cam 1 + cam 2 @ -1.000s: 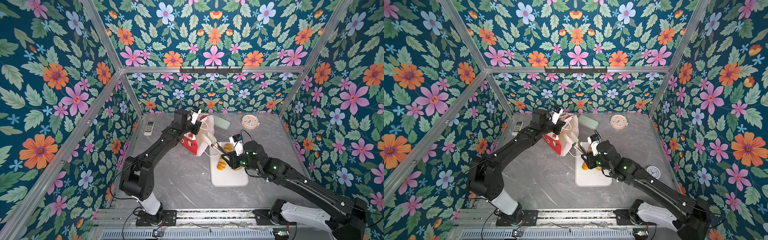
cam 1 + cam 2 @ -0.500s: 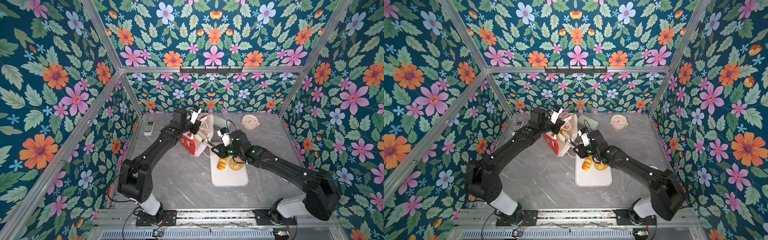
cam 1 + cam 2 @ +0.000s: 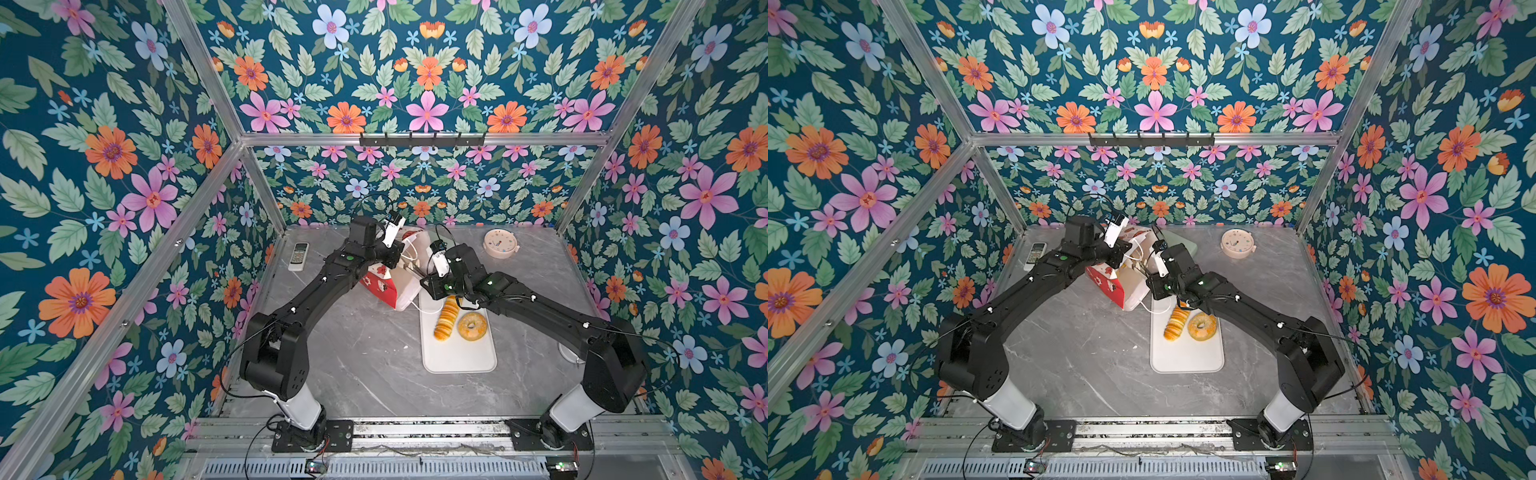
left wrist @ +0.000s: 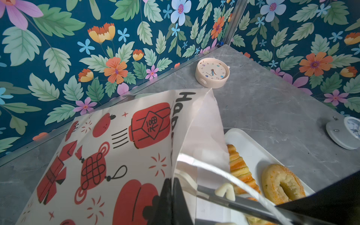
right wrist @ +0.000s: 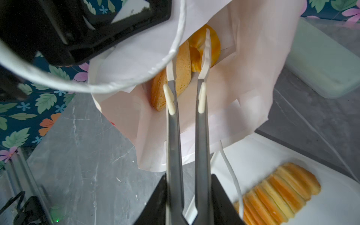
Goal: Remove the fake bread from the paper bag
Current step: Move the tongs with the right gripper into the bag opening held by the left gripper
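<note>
Reaching in from the right in both top views, the right gripper (image 3: 424,283) is clamped on a pair of metal tongs (image 3: 415,272). The tips of the tongs enter the mouth of the paper bag (image 3: 401,291) straight ahead of it. The left gripper (image 3: 400,258) meets the bag's upper rim from the opposite side, and the bag leans tilted between the two grippers. Just behind the right gripper lies a white tray (image 3: 457,357) carrying two pieces of the fake bread: a long ridged loaf (image 3: 445,318) and a ring bagel (image 3: 472,327) just beside it. A round clock (image 3: 500,243) sits well beyond the right gripper, and a remote control (image 3: 298,256) sits well out to the left gripper's far side.

From the left wrist, the left gripper's black fingers (image 4: 165,200) are pressed together on the bag's folded edge, and its red-printed side (image 4: 126,146) spreads away in front of them. A white cord handle (image 4: 224,175) and the tongs (image 4: 233,204) cross close beside the fingers. The loaf (image 4: 240,167) and bagel (image 4: 282,185) lie on the tray (image 4: 253,148) further out.

From the right wrist, the right gripper (image 5: 188,194) squeezes the tongs' two arms (image 5: 173,136), whose white tips stand apart inside the open bag (image 5: 243,78). At those tips rest a flat tan pastry (image 5: 181,64) and, deeper in, a golden-orange pastry (image 5: 215,46). Whether the tips touch either one I cannot tell. The loaf (image 5: 276,192) lies close beside the gripper's base, and a pale green box (image 5: 321,64) sits past the bag.
</note>
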